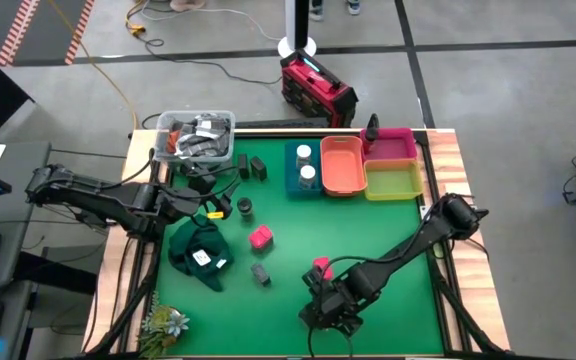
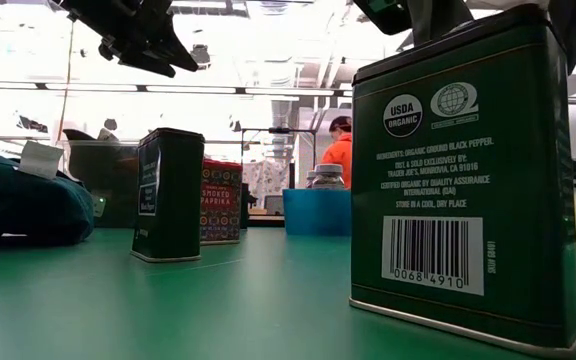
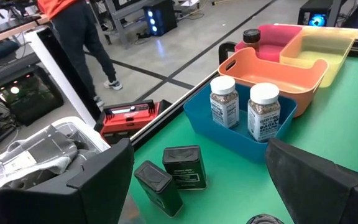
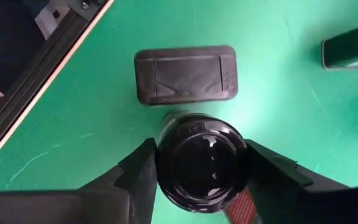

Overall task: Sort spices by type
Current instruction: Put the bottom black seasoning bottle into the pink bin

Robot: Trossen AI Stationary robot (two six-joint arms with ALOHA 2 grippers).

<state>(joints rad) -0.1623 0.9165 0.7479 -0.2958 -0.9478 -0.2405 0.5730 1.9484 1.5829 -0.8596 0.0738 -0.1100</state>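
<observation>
High view — the right gripper (image 1: 330,305) hangs low over the green table's (image 1: 388,240) near edge; the left gripper (image 1: 211,205) hovers spread wide; right wrist view — fingers (image 4: 138,168) flank a dark round jar (image 4: 202,160), touching its black cap, beside a dark tin (image 4: 185,75).

A dark green cloth (image 1: 200,256) with a white label lies on the green table (image 1: 388,240). A clear tub (image 1: 195,135) of grey clutter sits at the far left corner. A red case (image 1: 316,88) stands on the floor beyond.
</observation>
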